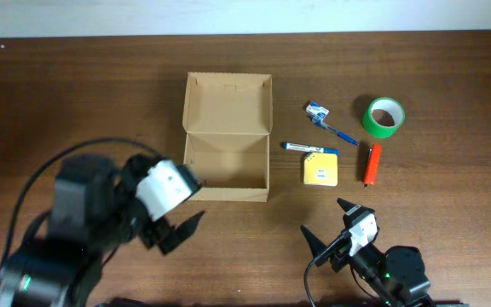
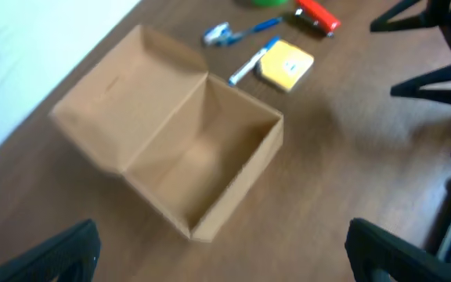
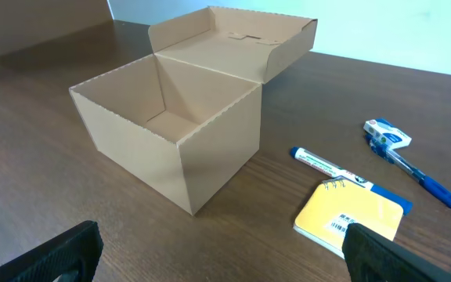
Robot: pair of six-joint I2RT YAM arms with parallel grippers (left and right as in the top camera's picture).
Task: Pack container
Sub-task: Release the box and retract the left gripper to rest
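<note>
Left gripper: jaws spread wide, empty, near container, no contact. Right gripper: jaws spread wide, empty, touching nothing.

You've got dark brown wood-grain table filling nearly whole overhead frame, grain running left to right. Pale strip along top edge, just past table's far side: wall or floor, you can't tell. Same pale surface sits upper left in left wrist view and upper right in right wrist view. Light soft and even on your screens; faint sheen on wood, shadows weak, blurred.
</note>
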